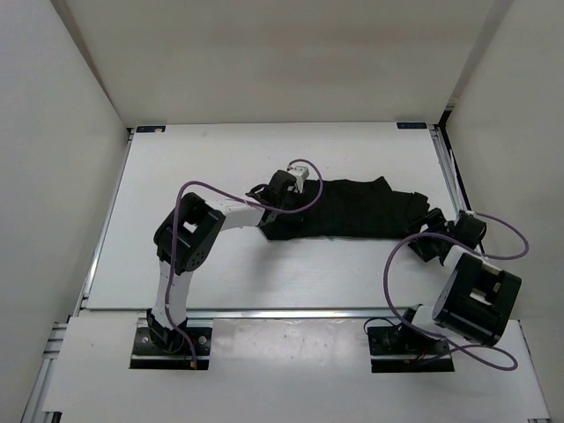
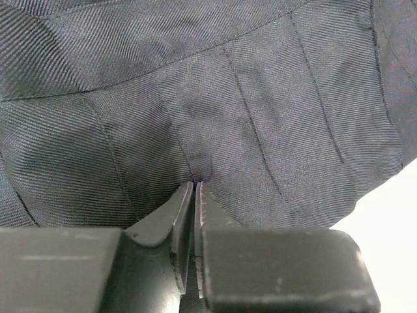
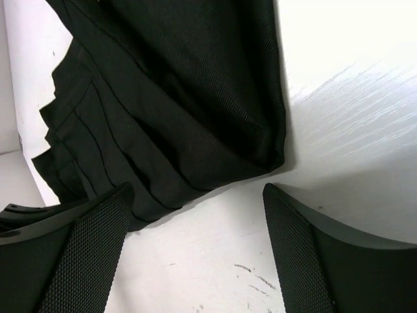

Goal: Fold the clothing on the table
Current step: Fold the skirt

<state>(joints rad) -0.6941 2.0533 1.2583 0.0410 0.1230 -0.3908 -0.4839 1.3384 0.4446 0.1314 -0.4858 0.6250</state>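
One white table (image 1: pixel 220 150), white walls (image 1: pixel 264 53), left tool (image 2: pixel 195 188) seemingly clamped on clothing (image 1: pixel 352 207), right tool (image 3: pixel 197 199) apart.

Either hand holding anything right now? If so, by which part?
Left hand pinches the black pleated fabric garment by a small pucker near its left end. Right hand is open, holding nothing.

The clothing (image 1: pixel 352 210) lay flat on the white table (image 1: pixel 220 159), approx. mid-table and slightly to my right, long side running left-right. Black twill fabric w/ stitched pleats. The pleats fanned out in stepped layers at its right end, and a small pucker was gathered at its left end.
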